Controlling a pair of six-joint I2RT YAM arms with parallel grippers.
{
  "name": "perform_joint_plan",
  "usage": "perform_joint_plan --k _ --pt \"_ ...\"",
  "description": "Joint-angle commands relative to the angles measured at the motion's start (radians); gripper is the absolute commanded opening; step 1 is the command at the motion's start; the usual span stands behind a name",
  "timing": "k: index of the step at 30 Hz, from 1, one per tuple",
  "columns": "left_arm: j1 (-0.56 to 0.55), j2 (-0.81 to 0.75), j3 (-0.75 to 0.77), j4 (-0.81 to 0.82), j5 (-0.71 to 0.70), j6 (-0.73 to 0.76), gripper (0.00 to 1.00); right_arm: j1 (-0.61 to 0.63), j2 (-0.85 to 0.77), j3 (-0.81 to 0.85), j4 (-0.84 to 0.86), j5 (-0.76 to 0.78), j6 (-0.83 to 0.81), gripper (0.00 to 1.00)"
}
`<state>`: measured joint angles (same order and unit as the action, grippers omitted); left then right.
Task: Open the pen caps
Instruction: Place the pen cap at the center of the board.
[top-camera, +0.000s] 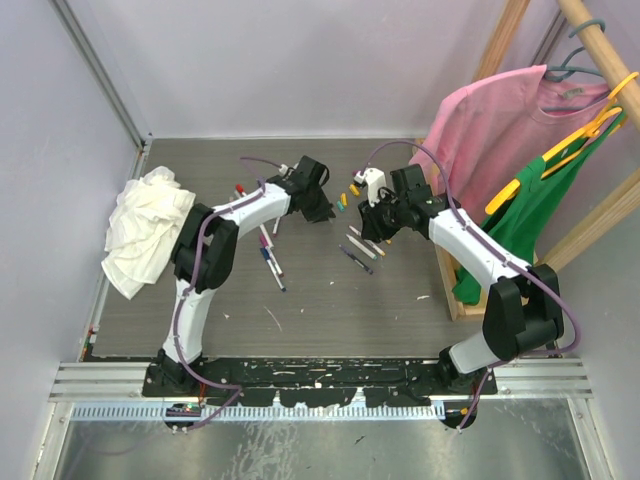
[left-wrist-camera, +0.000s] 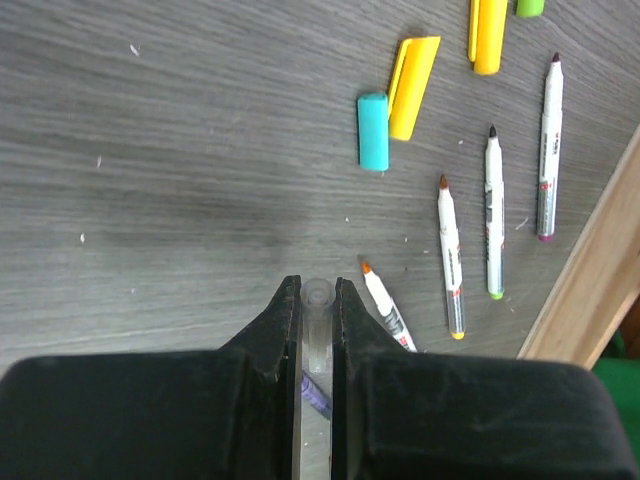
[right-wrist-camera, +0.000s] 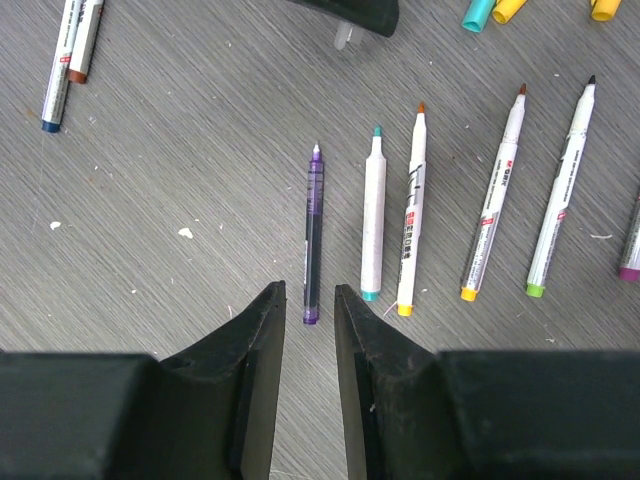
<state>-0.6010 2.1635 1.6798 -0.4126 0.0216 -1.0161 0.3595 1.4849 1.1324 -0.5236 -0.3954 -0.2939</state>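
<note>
My left gripper (left-wrist-camera: 317, 290) is shut on a clear pen cap (left-wrist-camera: 318, 300) and holds it above the table; it shows in the top view (top-camera: 322, 212). Loose caps lie ahead of it: a teal cap (left-wrist-camera: 373, 131), two yellow caps (left-wrist-camera: 412, 86) and a green cap (left-wrist-camera: 530, 6). My right gripper (right-wrist-camera: 309, 290) is open, well above the table near an uncapped purple pen (right-wrist-camera: 312, 235). Beside it lie several uncapped white pens (right-wrist-camera: 373, 215). Capped pens (top-camera: 270, 255) lie by the left arm.
A white rag (top-camera: 145, 230) is heaped at the table's left edge. A wooden rack (top-camera: 440, 260) with a pink shirt (top-camera: 490, 120) and a green shirt (top-camera: 530, 210) stands at the right. Its base board (left-wrist-camera: 590, 280) runs beside the pens.
</note>
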Motion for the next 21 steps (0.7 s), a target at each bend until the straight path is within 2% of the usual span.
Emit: perform_joint_plan --k 1,8,21 --pt "0.003 0.053 0.119 -0.125 -0.021 0.028 0.07 -0.004 -0.047 0.003 0.036 -0.023 -0.012 0.32" --pt "0.003 0.119 0.216 -0.159 -0.021 0.044 0.24 -0.006 -0.051 0.001 0.037 -0.024 -0.014 0.32" --pt "0.007 0.143 0.228 -0.167 -0.009 0.046 0.30 -0.016 -0.061 -0.003 0.038 -0.043 -0.016 0.32"
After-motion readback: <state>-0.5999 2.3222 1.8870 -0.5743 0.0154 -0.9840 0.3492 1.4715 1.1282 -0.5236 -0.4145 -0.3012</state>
